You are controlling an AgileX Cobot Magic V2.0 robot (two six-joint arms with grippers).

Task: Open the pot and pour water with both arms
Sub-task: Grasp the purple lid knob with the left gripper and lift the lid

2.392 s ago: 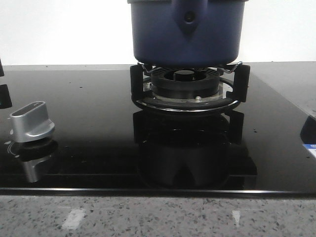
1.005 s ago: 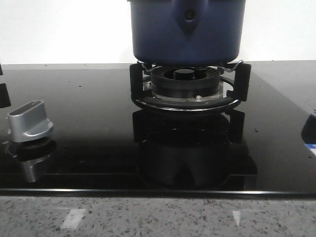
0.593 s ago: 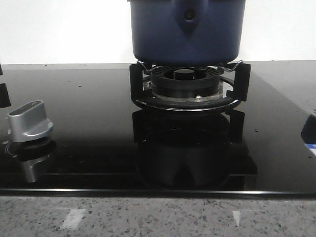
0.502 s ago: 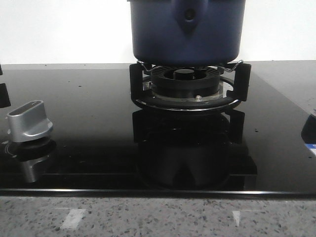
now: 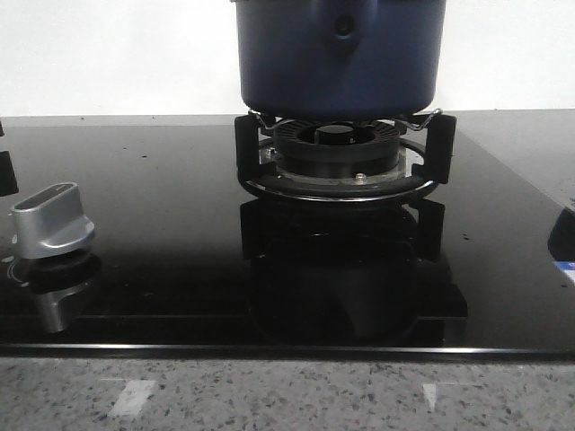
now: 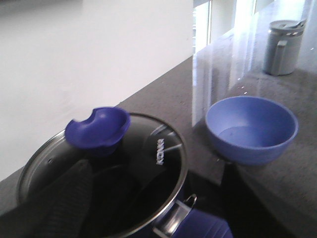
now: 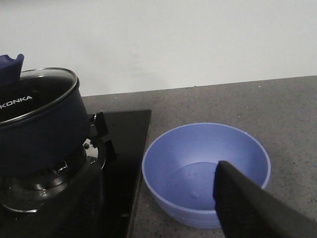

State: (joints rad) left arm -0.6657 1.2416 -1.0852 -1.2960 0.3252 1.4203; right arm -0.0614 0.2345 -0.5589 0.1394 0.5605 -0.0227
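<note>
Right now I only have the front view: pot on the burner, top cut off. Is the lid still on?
Observer: Yes. The left wrist view shows a glass lid seated on the pot, with a blue knob on top.
Operator: Anywhere to pour?
Observer: An empty blue bowl sits on the grey counter, just off the black cooktop's edge, beside the pot.
Operator: Anything else out there?
Observer: A grey lidded jug stands further along the counter, beyond the bowl.
</note>
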